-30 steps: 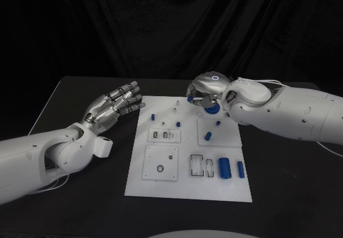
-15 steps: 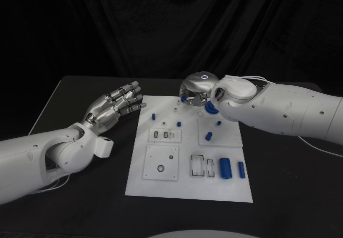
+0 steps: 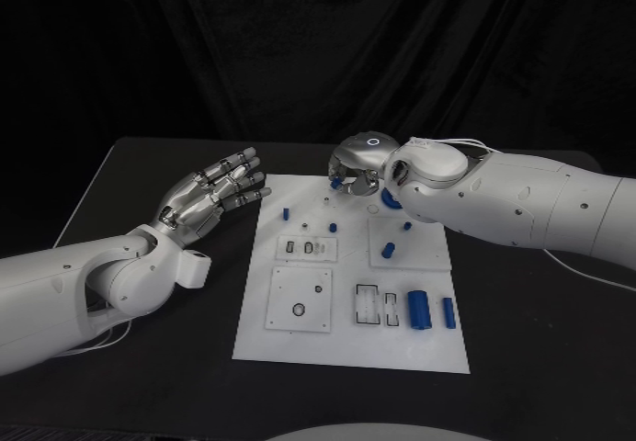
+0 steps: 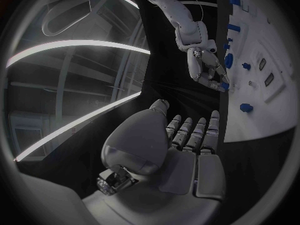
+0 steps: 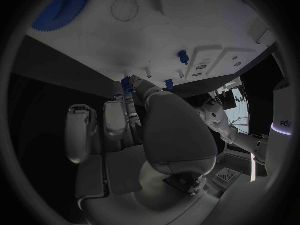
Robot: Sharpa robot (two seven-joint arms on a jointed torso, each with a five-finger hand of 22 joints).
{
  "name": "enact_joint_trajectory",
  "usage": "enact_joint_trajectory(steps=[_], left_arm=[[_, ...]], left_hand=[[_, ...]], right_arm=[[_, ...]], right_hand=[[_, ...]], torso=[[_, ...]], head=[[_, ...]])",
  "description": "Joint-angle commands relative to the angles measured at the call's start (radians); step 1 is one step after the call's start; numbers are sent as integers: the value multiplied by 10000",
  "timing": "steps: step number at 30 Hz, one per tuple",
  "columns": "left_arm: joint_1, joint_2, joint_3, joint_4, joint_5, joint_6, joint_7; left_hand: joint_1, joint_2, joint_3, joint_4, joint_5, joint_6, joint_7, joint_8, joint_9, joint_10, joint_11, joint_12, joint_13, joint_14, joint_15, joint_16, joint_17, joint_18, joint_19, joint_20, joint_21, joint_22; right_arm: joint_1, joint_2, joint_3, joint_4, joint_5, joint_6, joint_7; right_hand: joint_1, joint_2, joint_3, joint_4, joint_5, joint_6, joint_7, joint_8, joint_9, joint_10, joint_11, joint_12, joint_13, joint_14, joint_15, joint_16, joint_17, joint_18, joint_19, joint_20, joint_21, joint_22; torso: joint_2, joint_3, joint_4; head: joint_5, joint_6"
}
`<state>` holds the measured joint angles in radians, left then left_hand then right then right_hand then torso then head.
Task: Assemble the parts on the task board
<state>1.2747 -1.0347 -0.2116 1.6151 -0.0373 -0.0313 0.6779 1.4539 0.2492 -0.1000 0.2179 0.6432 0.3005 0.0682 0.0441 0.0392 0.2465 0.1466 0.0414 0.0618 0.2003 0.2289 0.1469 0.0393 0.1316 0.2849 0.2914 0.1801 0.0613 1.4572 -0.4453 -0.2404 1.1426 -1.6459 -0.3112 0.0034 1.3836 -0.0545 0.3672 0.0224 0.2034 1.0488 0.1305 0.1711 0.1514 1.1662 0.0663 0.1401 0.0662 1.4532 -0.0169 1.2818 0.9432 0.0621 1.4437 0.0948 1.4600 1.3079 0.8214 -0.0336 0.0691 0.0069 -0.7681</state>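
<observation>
We see the black table point(image 3: 159, 367) carrying the white task board point(image 3: 347, 347) at its middle. Our left hand point(image 3: 212, 195) hovers just beside the board's far left corner, palm sideways, fingers spread and holding nothing. Our right hand point(image 3: 356, 172) hangs over the board's far edge with its fingers curled in, pinching a small blue part point(image 5: 127, 83) at the fingertips, close above the board. A blue gear point(image 5: 62, 7) lies on the board near that hand. Two blue cylinders point(image 3: 416, 310) lie side by side near the board's right edge, toward us. Smaller blue pegs point(image 3: 387, 250) stand scattered across the board's far half.
</observation>
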Motion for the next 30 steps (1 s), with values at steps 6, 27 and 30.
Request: enact_joint_trajectory(steps=[6,27,30], left_arm=[[3,60,5,74,105,188,2213],[3,111,5,69,108,300,2116],[3,116,5,64,108,318,2107]], left_hand=[[81,16,99,-4,52,47,44,-37,4,11,2,-42,11,20,61,63,8,-23,51,3,64,10],[71,24,193,-33,80,13,62,-43,-1,10,46,-42,15,56,101,100,15,-50,65,7,75,13],[67,28,218,-38,81,4,64,-45,-3,8,57,-43,16,55,111,102,15,-59,60,9,72,12]], right_arm=[[-68,112,10,-148,-9,80,-190],[-206,403,12,-593,-9,73,-254],[-212,435,12,-635,-9,92,-245]], right_hand=[[-25,43,1,58,-38,1,-93,-43,1268,-66,62,-96,-6,13,78,-32,5,-88,-45,25,-50,493],[-42,26,30,126,-69,-169,-54,-202,1284,-184,138,-309,4,-51,146,-93,-82,-69,-107,87,-107,426],[-51,22,31,141,-79,-197,-56,-228,1284,-199,148,-336,5,-58,154,-99,-92,-66,-116,96,-115,419]], torso=[[-9,11,-4],[-25,-4,0],[-21,2,-11]], head=[[-50,0],[-16,18],[-4,9]])
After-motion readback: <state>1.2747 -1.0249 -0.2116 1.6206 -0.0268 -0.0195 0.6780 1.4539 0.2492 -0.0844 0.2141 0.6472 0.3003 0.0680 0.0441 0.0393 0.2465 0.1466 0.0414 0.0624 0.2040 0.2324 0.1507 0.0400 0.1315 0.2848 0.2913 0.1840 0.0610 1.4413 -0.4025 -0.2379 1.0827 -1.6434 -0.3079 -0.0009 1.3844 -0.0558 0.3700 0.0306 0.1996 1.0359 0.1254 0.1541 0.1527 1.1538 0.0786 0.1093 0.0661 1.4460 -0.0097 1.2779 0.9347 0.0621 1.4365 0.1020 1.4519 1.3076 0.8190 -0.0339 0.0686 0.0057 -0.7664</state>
